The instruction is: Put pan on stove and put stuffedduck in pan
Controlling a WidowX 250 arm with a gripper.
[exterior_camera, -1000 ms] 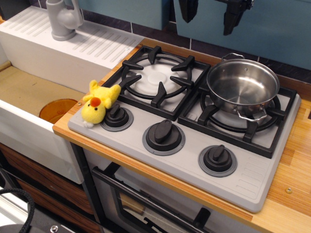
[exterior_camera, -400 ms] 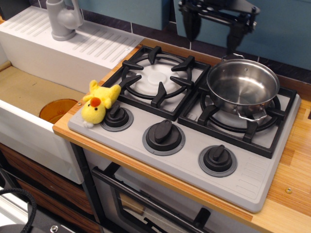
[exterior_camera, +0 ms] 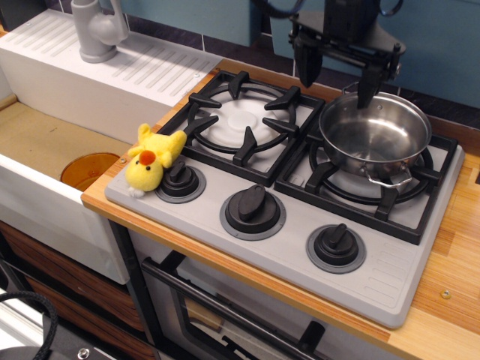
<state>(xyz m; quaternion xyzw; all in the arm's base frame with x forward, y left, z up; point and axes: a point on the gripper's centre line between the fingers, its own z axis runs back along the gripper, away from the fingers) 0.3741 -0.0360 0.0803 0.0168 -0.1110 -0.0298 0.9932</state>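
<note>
The shiny steel pan (exterior_camera: 375,136) sits empty on the right burner grate of the grey stove (exterior_camera: 292,247). The yellow stuffed duck (exterior_camera: 152,157) with its orange beak lies at the stove's front left corner, leaning on the left knob (exterior_camera: 180,181). My gripper (exterior_camera: 337,81) hangs over the back of the stove, above the pan's far left rim. Its two black fingers (exterior_camera: 304,69) are spread wide apart and hold nothing.
The left burner grate (exterior_camera: 241,118) is bare. A white sink (exterior_camera: 45,150) with a grey tap (exterior_camera: 97,30) and an orange bowl in it lies to the left. The wooden counter (exterior_camera: 450,270) runs around the stove. A blue wall stands behind.
My gripper has come down from the top edge of the view toward the back of the stove, near the pan's rim. The pan and the duck have not moved.
</note>
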